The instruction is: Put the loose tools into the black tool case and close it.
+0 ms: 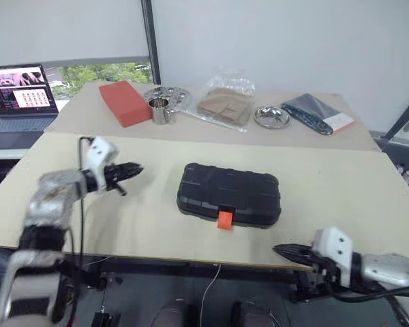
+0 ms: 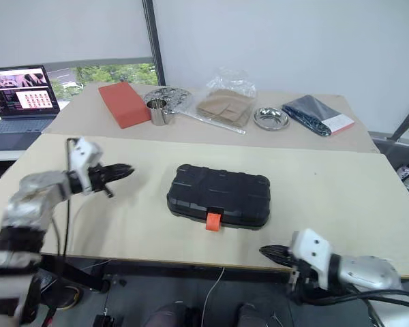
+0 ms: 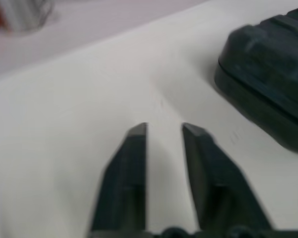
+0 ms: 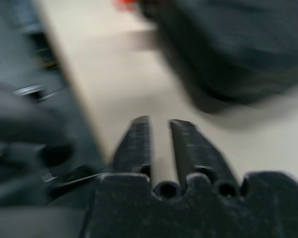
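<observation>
The black tool case (image 1: pixel 229 195) lies shut on the tabletop (image 1: pixel 341 197) between the clenched, empty left claw (image 1: pixel 133 169) and right claw (image 1: pixel 284 251), so the task looks finished.

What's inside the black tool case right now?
Cannot be seen: the black tool case lies shut on the table, lid down, orange latch at its front edge. The lid covers whatever is inside. No loose tools lie around it.
</observation>
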